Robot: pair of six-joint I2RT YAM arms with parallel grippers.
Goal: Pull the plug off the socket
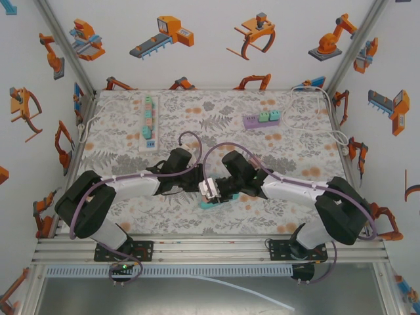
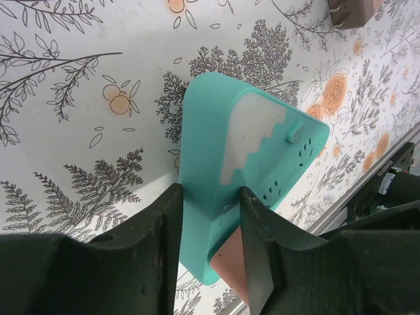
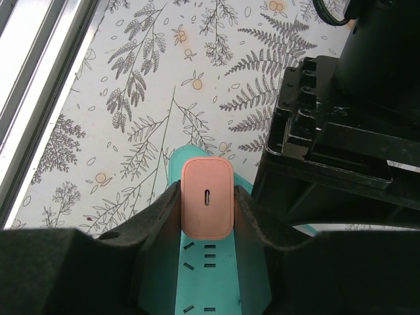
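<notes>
— What sits nearest your lens?
— My right claw [image 3: 207, 223], its dark padded fingers closed snugly on the salmon-pink rectangular plastic plug [image 3: 207, 190]. The plug lies squarely between them, apparently seated in the teal plastic socket strip [image 2: 243, 131].
— And your left claw [image 2: 210, 210]?
— Clamped across the strip's narrow end. I judge it braces the strip so the plug can pull free.

Floral table [image 1: 289, 157]: white strip [image 1: 149, 123], purple strip [image 1: 262, 120]
</notes>
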